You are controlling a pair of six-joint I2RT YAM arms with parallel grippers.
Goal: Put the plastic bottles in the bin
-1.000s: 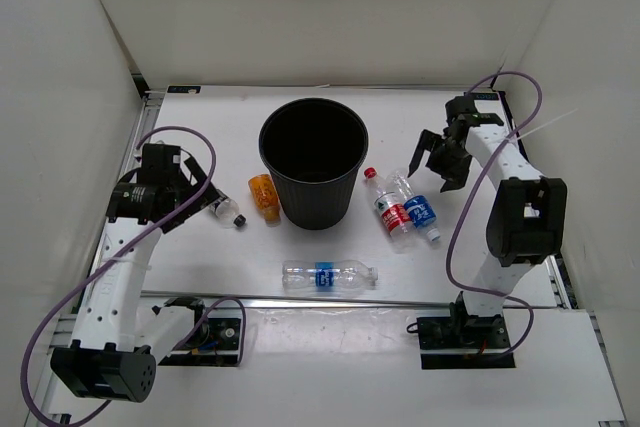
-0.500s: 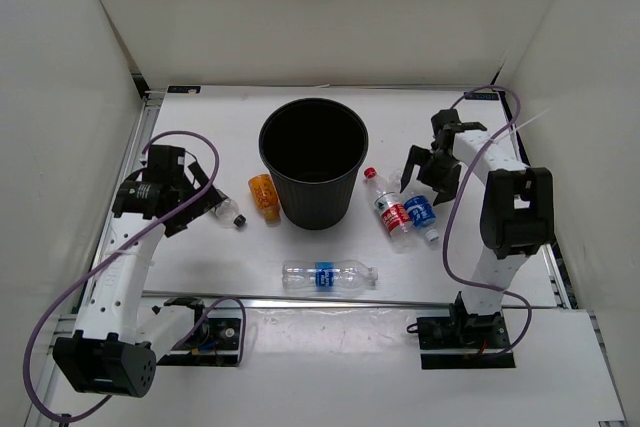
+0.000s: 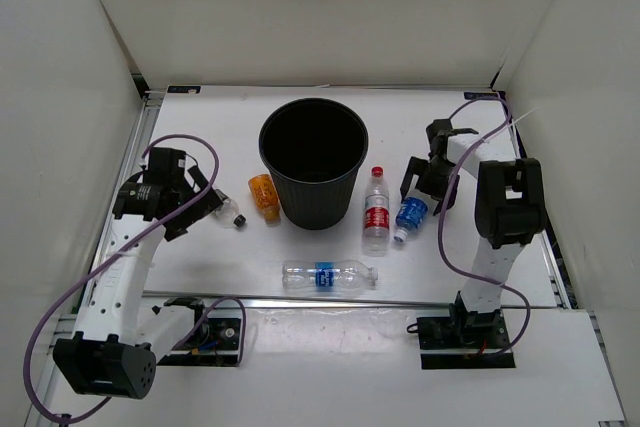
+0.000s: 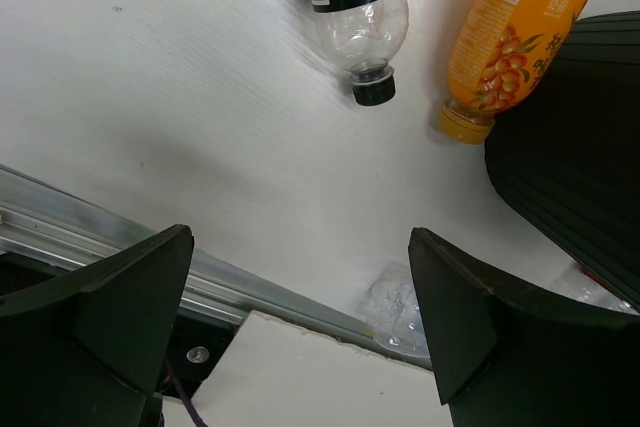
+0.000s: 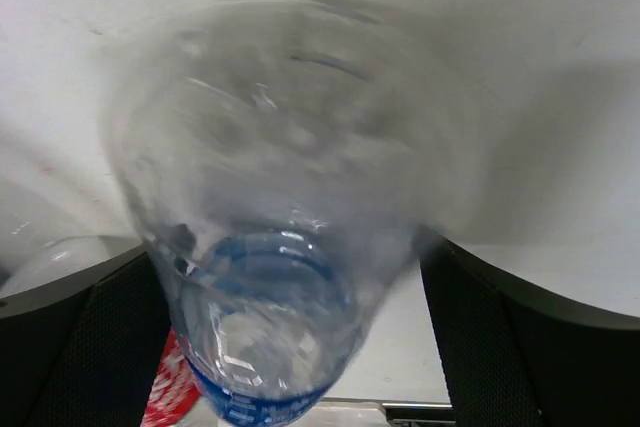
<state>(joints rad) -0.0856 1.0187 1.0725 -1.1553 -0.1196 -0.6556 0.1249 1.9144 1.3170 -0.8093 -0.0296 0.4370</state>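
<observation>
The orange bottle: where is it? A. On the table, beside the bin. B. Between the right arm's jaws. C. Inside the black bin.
A: the orange bottle lies on the table next to the outer wall of the black bin, with no jaws around it.

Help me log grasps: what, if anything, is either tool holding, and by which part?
Nothing yet. The right tool, jaws open, straddles the base end of the clear blue-labelled plastic bottle; the left tool is open, empty.
</observation>
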